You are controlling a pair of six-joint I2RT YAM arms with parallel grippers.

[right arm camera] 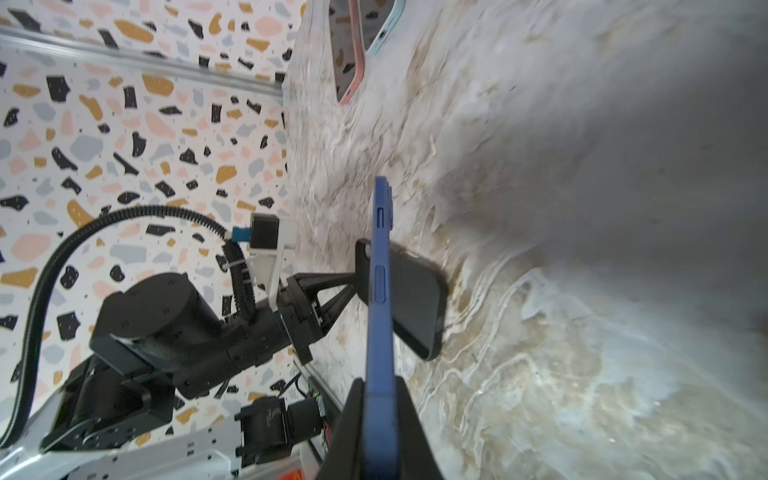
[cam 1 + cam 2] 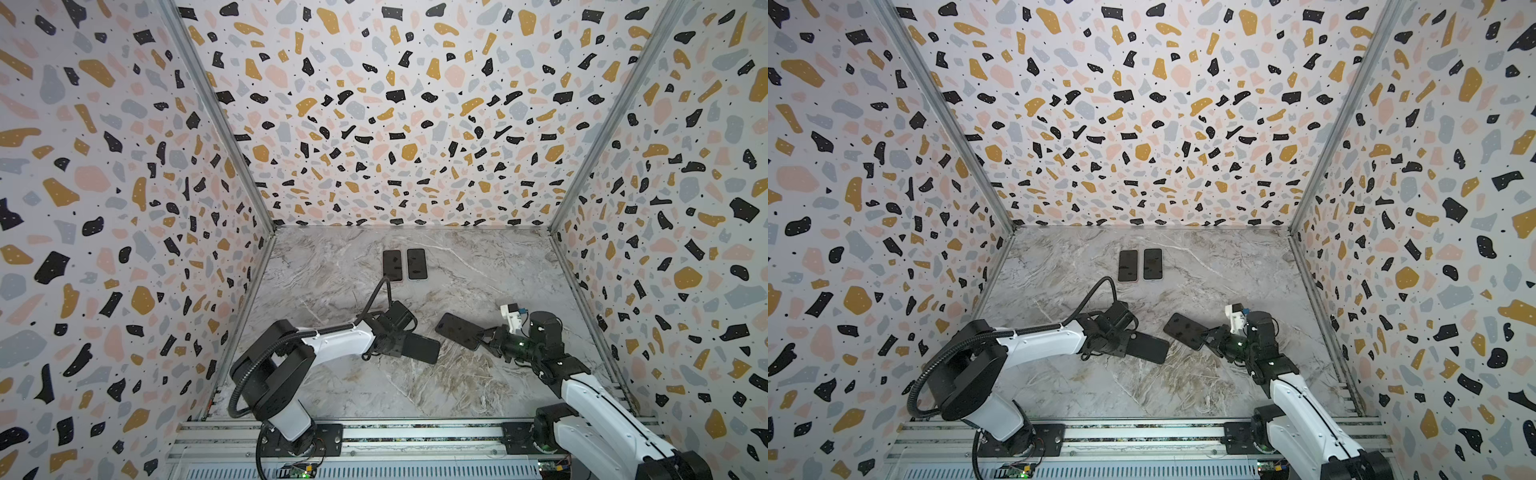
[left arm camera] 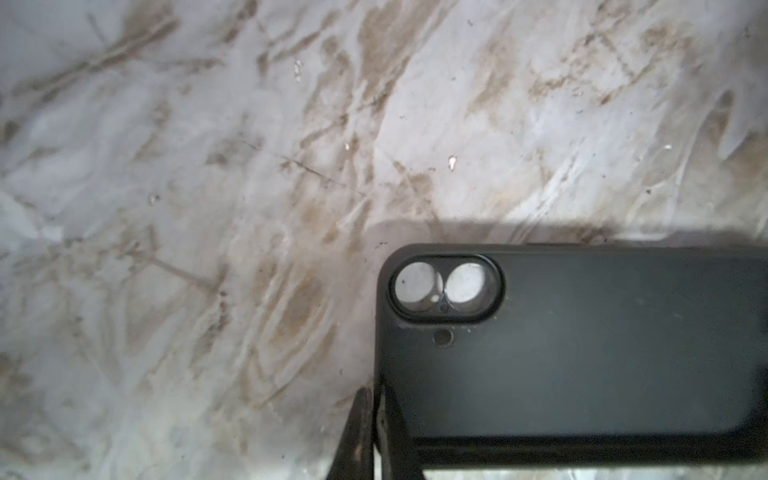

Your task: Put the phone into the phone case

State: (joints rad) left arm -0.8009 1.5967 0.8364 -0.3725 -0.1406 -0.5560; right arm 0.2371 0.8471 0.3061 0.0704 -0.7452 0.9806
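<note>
My left gripper (image 2: 404, 344) (image 2: 1128, 342) is shut on the edge of a black phone case (image 2: 422, 348) (image 2: 1149, 349), held low over the marble table. In the left wrist view the case (image 3: 582, 353) shows its open inside, and marble is visible through the camera cutout; the jaws (image 3: 376, 428) pinch its side wall. My right gripper (image 2: 482, 336) (image 2: 1207, 336) is shut on a phone (image 2: 457, 329) (image 2: 1183, 330) with a dark screen and blue sides. The right wrist view shows the phone (image 1: 380, 291) edge-on between the jaws (image 1: 380, 428), with the case (image 1: 415, 303) just behind it. Phone and case are close but apart.
Two more phones lie side by side at the back of the table, one pink-rimmed (image 2: 393, 265) (image 1: 351, 62) and one light-blue-rimmed (image 2: 417, 264) (image 1: 388, 25). Terrazzo-patterned walls close in three sides. A metal rail (image 2: 415, 432) runs along the front.
</note>
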